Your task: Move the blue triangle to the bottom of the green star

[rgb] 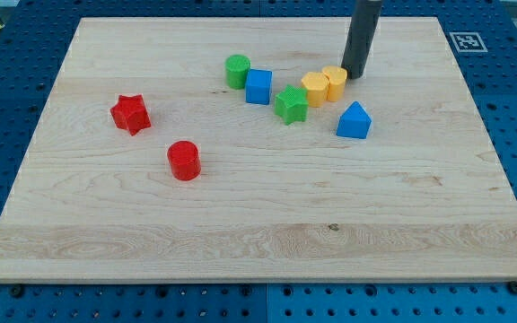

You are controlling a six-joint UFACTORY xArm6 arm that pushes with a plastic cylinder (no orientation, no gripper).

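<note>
The blue triangle (354, 120) lies right of the board's middle, to the lower right of the green star (291, 104). The two are apart by a small gap. My tip (354, 75) rests on the board just right of a yellow block (335, 82), above the blue triangle and to the upper right of the green star. The rod rises out of the view's top.
A second yellow block (315, 89) touches the first, just right of the star. A blue cube (258, 86) and a green cylinder (237, 70) sit left of the star. A red star (131, 114) and a red cylinder (184, 161) lie at the left. The wooden board (258, 242) rests on a blue pegboard.
</note>
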